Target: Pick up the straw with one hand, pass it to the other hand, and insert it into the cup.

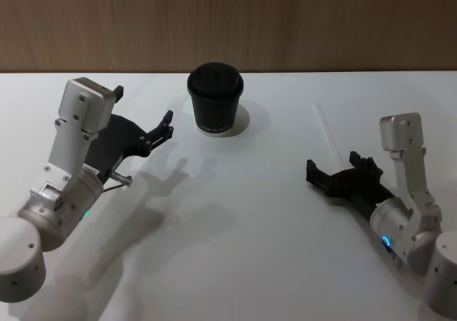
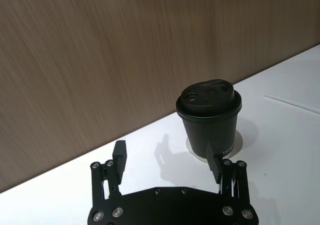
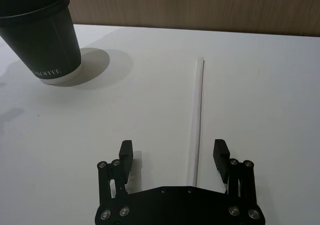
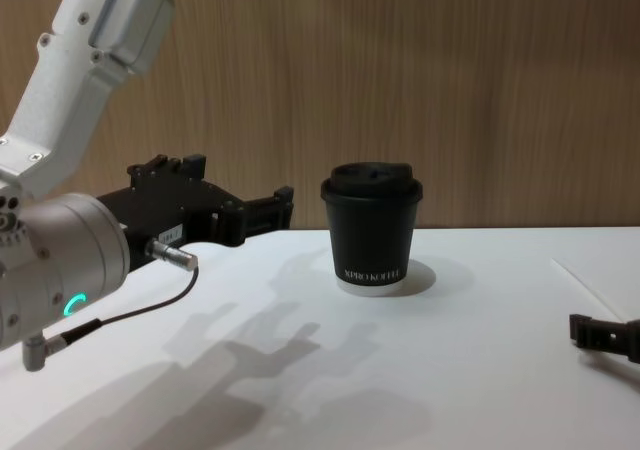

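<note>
Table (image 1: 235, 264) carries everything: left gripper (image 1: 168, 125) raised, jaws released, aimed at the cup; right gripper (image 3: 172, 146) low, jaws released either side of the straw's near end; black lidded cup (image 1: 215, 100) upright at back centre; white straw (image 3: 199, 105) flat, well right of cup.

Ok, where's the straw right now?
In the head view the straw lies flat on the white table on the robot's right side, right of the cup, its near end by the open right gripper.

White straw (image 3: 198, 115) lying flat, lidded black cup (image 1: 215, 100) upright
</note>
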